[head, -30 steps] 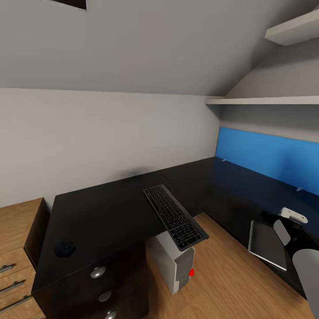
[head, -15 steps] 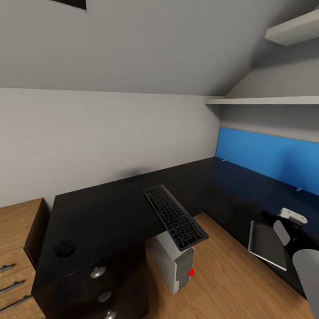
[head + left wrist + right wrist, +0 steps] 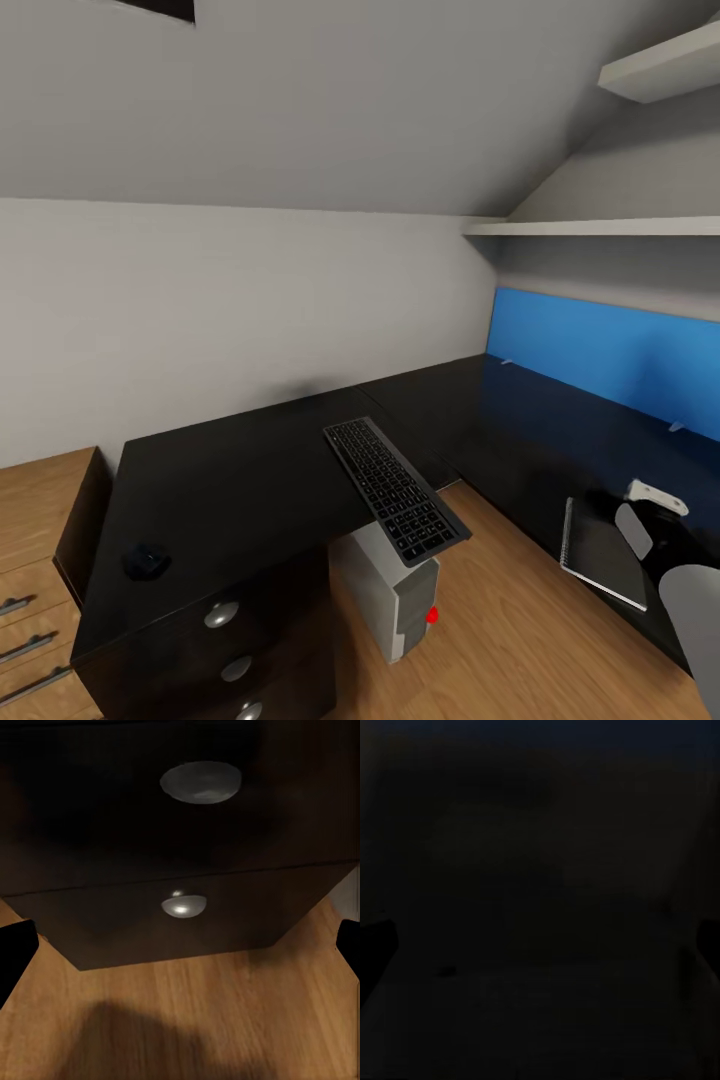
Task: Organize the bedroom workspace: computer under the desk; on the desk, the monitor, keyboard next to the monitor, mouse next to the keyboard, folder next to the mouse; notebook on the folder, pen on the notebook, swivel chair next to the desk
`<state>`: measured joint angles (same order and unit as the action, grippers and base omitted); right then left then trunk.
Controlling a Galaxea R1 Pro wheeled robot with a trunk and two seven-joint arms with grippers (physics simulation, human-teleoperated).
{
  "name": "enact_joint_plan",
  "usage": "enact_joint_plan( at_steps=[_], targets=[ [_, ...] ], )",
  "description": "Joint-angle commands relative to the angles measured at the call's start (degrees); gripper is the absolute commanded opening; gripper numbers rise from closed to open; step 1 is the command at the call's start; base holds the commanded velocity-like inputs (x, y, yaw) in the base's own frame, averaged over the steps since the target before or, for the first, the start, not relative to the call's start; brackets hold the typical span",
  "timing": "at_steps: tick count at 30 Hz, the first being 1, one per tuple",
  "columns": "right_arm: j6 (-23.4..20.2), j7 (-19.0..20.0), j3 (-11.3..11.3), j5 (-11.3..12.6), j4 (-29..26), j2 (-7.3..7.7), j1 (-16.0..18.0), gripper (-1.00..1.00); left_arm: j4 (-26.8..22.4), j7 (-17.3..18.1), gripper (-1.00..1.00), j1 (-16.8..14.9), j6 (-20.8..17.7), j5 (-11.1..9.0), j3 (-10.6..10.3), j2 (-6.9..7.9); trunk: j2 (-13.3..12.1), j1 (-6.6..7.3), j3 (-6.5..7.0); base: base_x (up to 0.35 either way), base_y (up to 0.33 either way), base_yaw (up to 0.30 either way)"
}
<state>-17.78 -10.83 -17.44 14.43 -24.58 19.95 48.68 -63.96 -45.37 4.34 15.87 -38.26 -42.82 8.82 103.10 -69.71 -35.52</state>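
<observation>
The glossy black L-shaped desk (image 3: 250, 480) carries the black keyboard (image 3: 395, 490), which lies askew with its near end hanging over the inner edge. The small black mouse (image 3: 147, 560) rests near the desk's left front corner. Under the desk stands the light-grey computer (image 3: 390, 595) on the floor. A spiral-bound notebook (image 3: 603, 550) lies on the right wing, and my right arm (image 3: 690, 600) reaches in beside it. My right gripper (image 3: 540, 945) is open over the dark desk top. My left gripper (image 3: 180, 945) is open, low down, facing the desk drawers (image 3: 180, 907).
A blue panel (image 3: 600, 350) backs the right wing, with white wall shelves (image 3: 600, 228) above. A light wooden chest of drawers (image 3: 40, 560) stands left of the desk. Wooden floor (image 3: 520, 640) lies between the desk's two wings. Silver knobs (image 3: 222, 614) stick out of the drawer fronts.
The pale wrist part of my right arm has dipped slightly toward the notebook. Everything else, the camera included, has stayed put.
</observation>
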Motion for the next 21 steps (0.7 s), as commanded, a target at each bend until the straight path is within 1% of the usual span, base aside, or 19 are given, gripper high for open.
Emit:
enact_joint_plan(
  at_steps=[1,2,7,21],
  targets=[
    [-0.4,-0.3,0.0,0.6,0.0,0.0,0.0,1.0,-0.2,-0.2,1.0,0.0,0.4,-0.5,-0.2,0.05,0.0,0.0,-0.05,0.0,0.0,0.0],
    [-0.7,-0.3,0.0,0.6,0.2,0.02,0.0,1.0,-0.4,-0.2,1.0,0.0,0.4,-0.5,-0.2,0.05,0.0,0.0,-0.05,0.0,0.0,0.0],
    [-1.1,-0.3,0.0,0.5,0.5,0.08,0.0,1.0,-0.8,-0.2,1.0,0.0,0.4,-0.5,-0.2,0.05,2.0,-1.1,-0.94,0.0,0.0,0.0],
    [-1.0,-0.3,0.0,0.5,0.5,0.04,0.0,1.0,-0.5,-0.1,1.0,0.0,0.4,-0.6,0.0,0.12,2.0,-1.1,-0.94,-0.001,0.0,0.0]
  ],
)
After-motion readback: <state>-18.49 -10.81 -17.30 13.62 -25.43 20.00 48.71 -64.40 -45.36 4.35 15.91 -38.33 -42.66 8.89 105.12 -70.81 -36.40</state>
